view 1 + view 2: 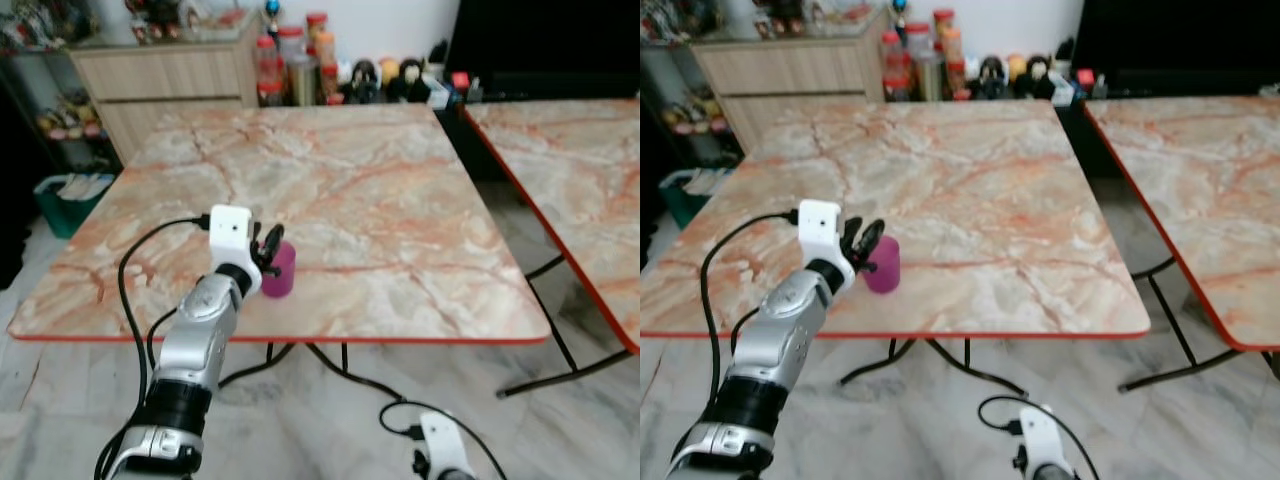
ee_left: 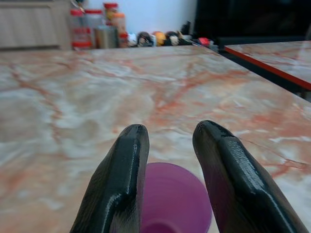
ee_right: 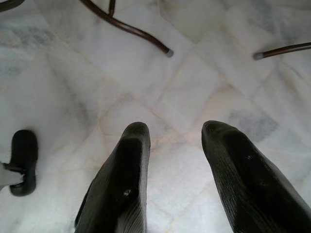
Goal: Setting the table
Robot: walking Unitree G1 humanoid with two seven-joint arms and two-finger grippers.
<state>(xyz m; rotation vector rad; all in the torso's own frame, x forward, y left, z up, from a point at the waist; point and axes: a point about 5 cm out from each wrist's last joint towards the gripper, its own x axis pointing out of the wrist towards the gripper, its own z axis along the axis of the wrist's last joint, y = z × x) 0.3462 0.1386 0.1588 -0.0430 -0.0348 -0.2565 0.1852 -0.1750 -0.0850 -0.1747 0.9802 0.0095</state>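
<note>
My left gripper (image 1: pixel 268 243) hovers at the near edge of the marble table (image 1: pixel 400 210), its fingers (image 2: pixel 121 179) spread apart with nothing clamped. The purple cup (image 1: pixel 279 270) stands upright just below and ahead of those fingertips, its rim showing between them. My right gripper (image 3: pixel 172 160) hangs low over the tiled floor (image 3: pixel 63 82), fingers parted and empty. Well beyond the cup, I see jars (image 1: pixel 292 62) lined up past the table's far edge.

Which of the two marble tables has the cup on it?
The table straight ahead: the purple cup stands near its front edge at the left gripper. The right-hand table is bare.
</note>
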